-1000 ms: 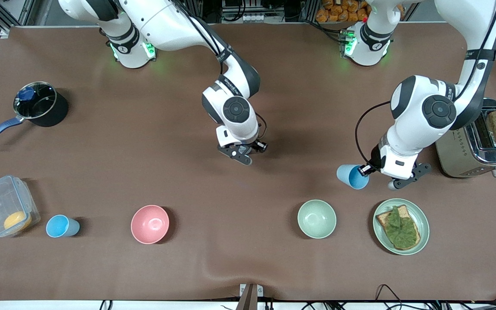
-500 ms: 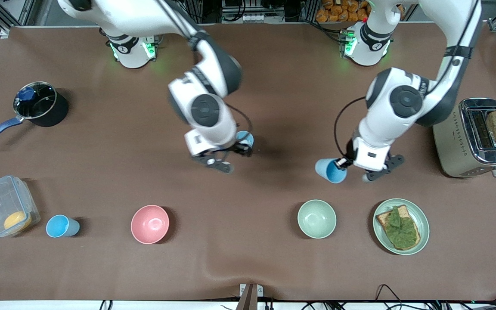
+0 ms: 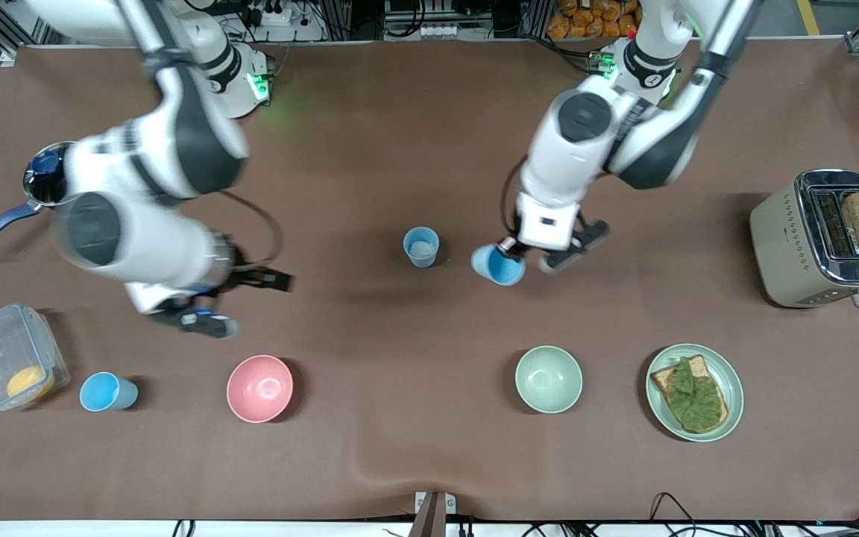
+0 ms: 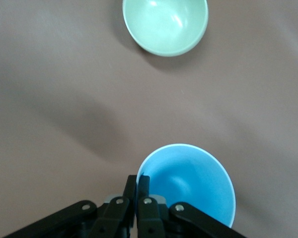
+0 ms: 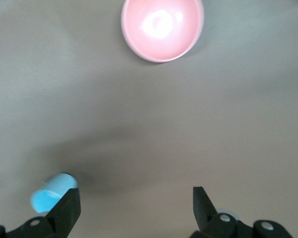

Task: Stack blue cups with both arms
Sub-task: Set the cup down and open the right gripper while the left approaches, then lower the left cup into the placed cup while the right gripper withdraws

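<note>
Left gripper (image 3: 513,250) pinched tight on the rim of a blue cup (image 3: 499,265), one finger inside the wall and one outside, as the left wrist view shows (image 4: 137,196); held cup (image 4: 191,181) hangs tilted, mouth turned toward the front camera, above bare table; a second blue cup (image 3: 421,246) stands upright on the table just beside this gripper, toward the right arm's end, with something pale inside it that I cannot identify; pale green bowl (image 3: 548,379) sits on the table well apart from the gripper, nearer the front camera. Right gripper (image 3: 239,298) spread wide and holding nothing, up over bare table, blurred in the front view; wrist view shows its fingers (image 5: 67,208) parted with only tabletop between them; a third blue cup (image 3: 107,392) stands upright near it, close to the clear container (image 3: 12,365); pink bowl (image 3: 259,388) near it also. Handling, as judged: cups look light, thin-walled, smooth plastic, likely to slip or tip under a loose pinch; rim pinch across the wall seems the sound hold; taper should let one nest in another if lowered upright and centred; the held cup would need righting first.
</note>
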You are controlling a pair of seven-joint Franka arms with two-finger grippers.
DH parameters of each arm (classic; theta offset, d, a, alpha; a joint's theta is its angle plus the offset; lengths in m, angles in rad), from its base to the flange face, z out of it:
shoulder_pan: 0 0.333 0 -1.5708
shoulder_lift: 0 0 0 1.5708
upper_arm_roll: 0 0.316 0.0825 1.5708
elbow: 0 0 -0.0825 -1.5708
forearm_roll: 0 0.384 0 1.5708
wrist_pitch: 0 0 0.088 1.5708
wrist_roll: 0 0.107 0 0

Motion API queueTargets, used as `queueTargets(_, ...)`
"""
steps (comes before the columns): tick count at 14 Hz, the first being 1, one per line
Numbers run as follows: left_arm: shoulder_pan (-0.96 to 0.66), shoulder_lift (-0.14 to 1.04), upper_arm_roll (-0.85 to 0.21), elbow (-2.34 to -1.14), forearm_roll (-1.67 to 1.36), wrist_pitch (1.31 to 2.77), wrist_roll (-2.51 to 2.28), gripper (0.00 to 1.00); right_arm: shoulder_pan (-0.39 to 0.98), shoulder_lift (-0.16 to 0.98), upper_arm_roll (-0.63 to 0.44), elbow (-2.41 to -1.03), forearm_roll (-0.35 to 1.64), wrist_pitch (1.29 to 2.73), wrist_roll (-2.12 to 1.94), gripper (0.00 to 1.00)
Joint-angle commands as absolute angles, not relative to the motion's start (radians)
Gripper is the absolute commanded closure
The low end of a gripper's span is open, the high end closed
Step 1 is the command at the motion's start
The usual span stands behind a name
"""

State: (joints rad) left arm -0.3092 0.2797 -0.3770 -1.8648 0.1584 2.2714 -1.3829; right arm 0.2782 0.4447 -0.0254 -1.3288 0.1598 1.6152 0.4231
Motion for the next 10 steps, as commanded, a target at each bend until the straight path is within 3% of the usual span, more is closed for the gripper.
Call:
queueTargets(1,-0.414,0.359,-0.368,-1.783,0.283,2.231,-1.587,1.00,0.149,0.390,-0.005,-1.365,0.164,1.580,0.197,0.00)
queueTargets(4,-0.514,0.432,-0.367,-1.752,0.391,2.177,-1.735,1.00,0.059,0.358,-0.005,-1.383,0.160,1.574,0.023,0.00)
queueTargets(7,-0.571,0.456,-0.367,-1.750,0.422,2.175,-1.793,1.00,0.038,0.217,-0.003,-1.571,-0.002,1.690,-0.054,0.00)
queueTargets(10,-0.600,0.482,-0.364,-1.721,0.422,2.175,-1.802,1.00,0.008,0.095,-0.002,-1.730,-0.034,1.785,-0.067,0.00)
